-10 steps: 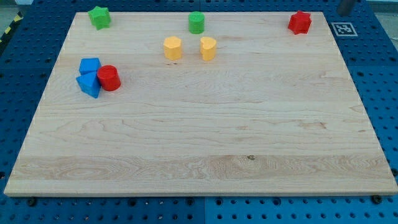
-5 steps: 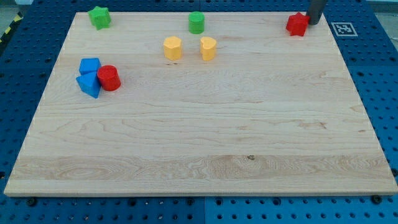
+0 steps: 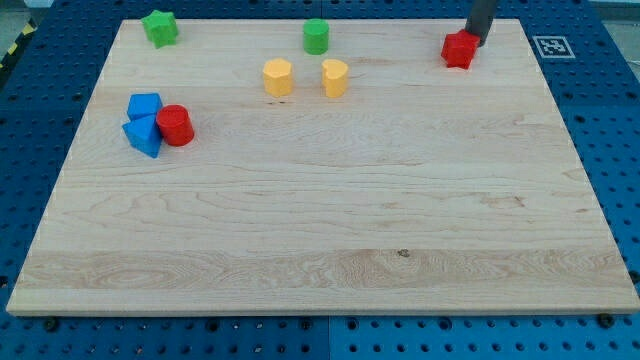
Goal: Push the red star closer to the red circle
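The red star (image 3: 459,49) lies near the top right of the wooden board (image 3: 320,230). My tip (image 3: 476,42) stands right against the star's upper right side. The red circle (image 3: 176,125) sits far off at the view's left, touching two blue blocks (image 3: 144,106) (image 3: 143,136).
A green star (image 3: 158,27) lies at the top left and a green circle (image 3: 316,35) at the top middle. Two yellow blocks (image 3: 277,76) (image 3: 335,77) stand side by side below the green circle. A marker tag (image 3: 552,46) sits off the board's top right corner.
My tip came in from the top right, met the red star and pushed it left and slightly down. The other blocks have not moved.
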